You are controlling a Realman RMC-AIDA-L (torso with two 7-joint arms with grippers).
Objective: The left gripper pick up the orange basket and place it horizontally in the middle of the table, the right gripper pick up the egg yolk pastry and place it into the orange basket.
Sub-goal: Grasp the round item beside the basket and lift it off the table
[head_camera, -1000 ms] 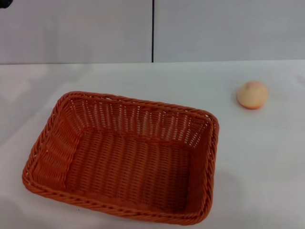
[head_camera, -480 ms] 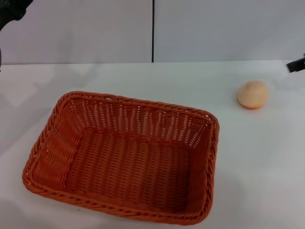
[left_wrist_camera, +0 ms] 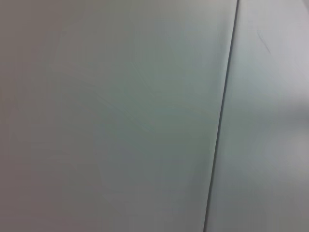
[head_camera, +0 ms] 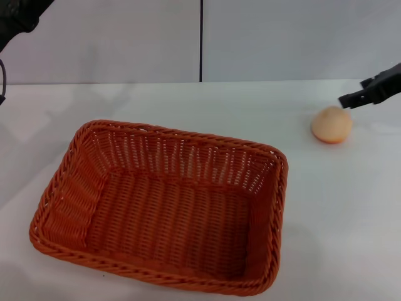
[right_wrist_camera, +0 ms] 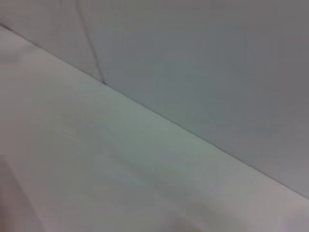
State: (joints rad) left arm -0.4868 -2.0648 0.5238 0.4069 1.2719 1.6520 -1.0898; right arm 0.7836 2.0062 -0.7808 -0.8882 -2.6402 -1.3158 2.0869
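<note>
The orange basket (head_camera: 163,204) lies flat on the white table (head_camera: 351,213), left of centre and near the front edge, its long side running left to right, with nothing in it. The egg yolk pastry (head_camera: 332,124), a pale peach ball, rests on the table at the far right, well apart from the basket. My right gripper (head_camera: 351,98) reaches in from the right edge, its black tip just above and behind the pastry. My left gripper (head_camera: 19,14) is raised at the top left corner, far from the basket, with its thin cable hanging below.
A grey wall with a dark vertical seam (head_camera: 201,41) stands behind the table. The left wrist view holds only that wall and the seam (left_wrist_camera: 219,125). The right wrist view holds bare table (right_wrist_camera: 96,164) meeting the wall.
My right gripper has come in from the right edge and moved left toward the pastry. The left arm has crept further into the top left corner. Basket and pastry have not moved.
</note>
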